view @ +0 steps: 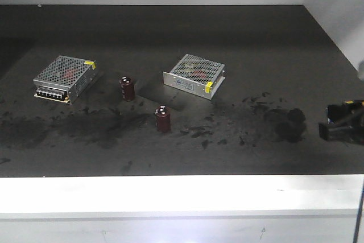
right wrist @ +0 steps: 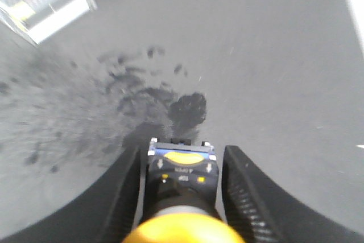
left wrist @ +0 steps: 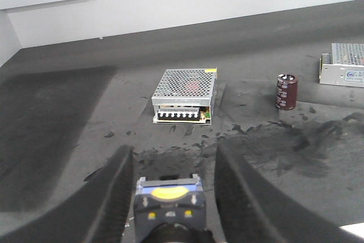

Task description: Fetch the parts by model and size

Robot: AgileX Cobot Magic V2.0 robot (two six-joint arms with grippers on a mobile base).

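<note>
Neither part sits on the counter (view: 256,38); each arm has one in hand. The right gripper (right wrist: 183,151), low at the counter's right edge, has its fingers (right wrist: 244,197) clenched on the yellow-capped push-button switch (right wrist: 181,169). Its blue base points away from the wrist and its mushroom cap towards the camera. The left gripper (left wrist: 173,151) carries the second push-button switch (left wrist: 168,200) the same way. The base is blue with a yellow label, but the cap is too cut off at the frame edge for me to tell its colour. The left fingers (left wrist: 116,197) flank the body, and the contact itself is hidden low in the frame.

I would judge both switches to be light, rigid plastic that won't deform under a firm squeeze. The domed cap looks smooth and rounded, and it is probably sprung, so it would be a poor place to pinch. The flat sides of the dark body, where the fingers appear to sit, are the sensible hold. The small terminals on the blue base are best kept clear of knocks.

Two mesh-topped power supplies (view: 63,77) (view: 194,75) and two maroon capacitors (view: 127,89) (view: 163,119) stand apart on the scuffed counter.
</note>
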